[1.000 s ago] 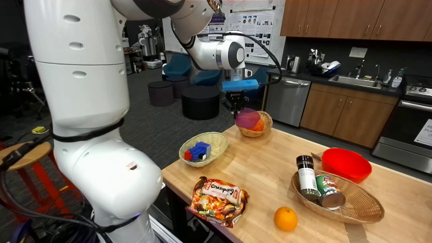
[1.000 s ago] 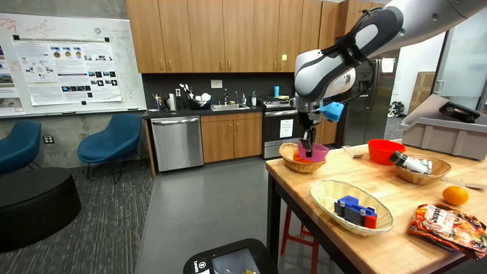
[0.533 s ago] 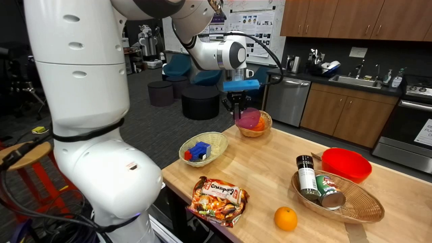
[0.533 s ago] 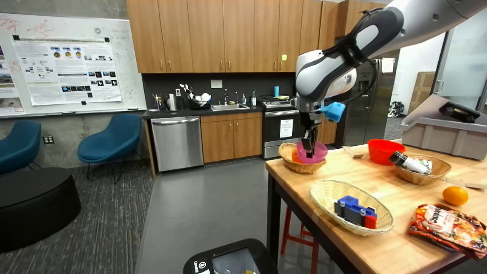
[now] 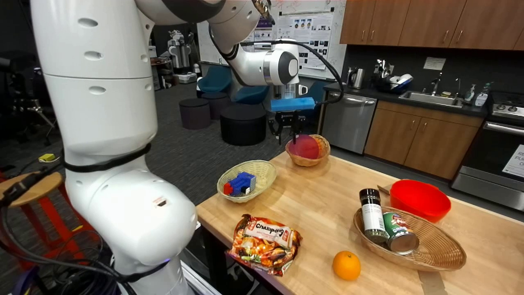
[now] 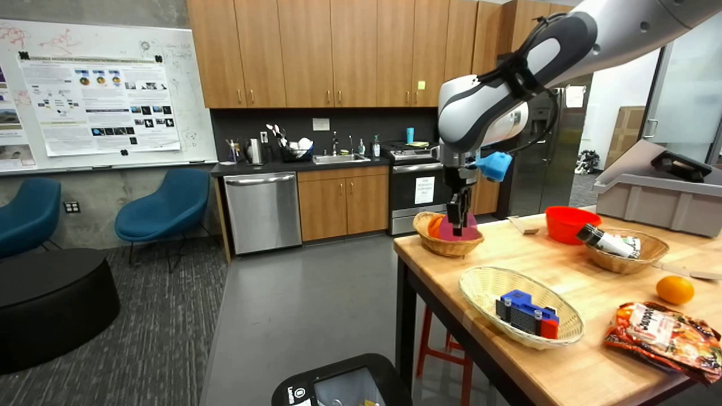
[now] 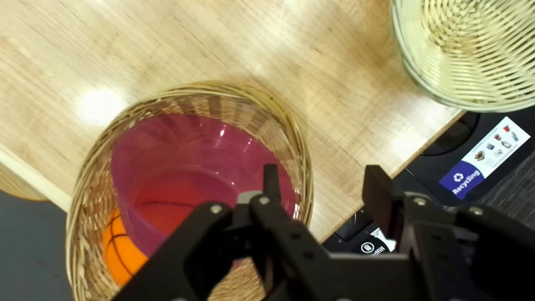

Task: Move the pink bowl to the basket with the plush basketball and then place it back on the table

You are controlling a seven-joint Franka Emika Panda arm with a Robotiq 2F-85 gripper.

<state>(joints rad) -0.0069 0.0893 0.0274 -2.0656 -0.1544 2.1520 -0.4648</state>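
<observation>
Pink bowl (image 7: 179,144): thin, translucent, glossy plastic, round; left of centre in the wrist view, tilted inside the basket (image 7: 211,88), released and sunk deeper than a second ago

Gripper (image 7: 324,182): jaws newly parted, nothing held; one finger showing over the pink bowl, the other past the basket's rim

Status, by judgement: outward half of the task apparently met; return to the counter (image 7: 342,92) outstanding, with a fresh grip needed

Basket: round, tan, coarse weave, bundled rim

Ball (image 7: 119,253): orange, black-seamed; lower left, part bare, part seen through the pink bowl, which seems propped on it

Counter: pale wood, fine grain, shiny finish

Pale basket (image 7: 480,62): cream weave, upper right
</observation>
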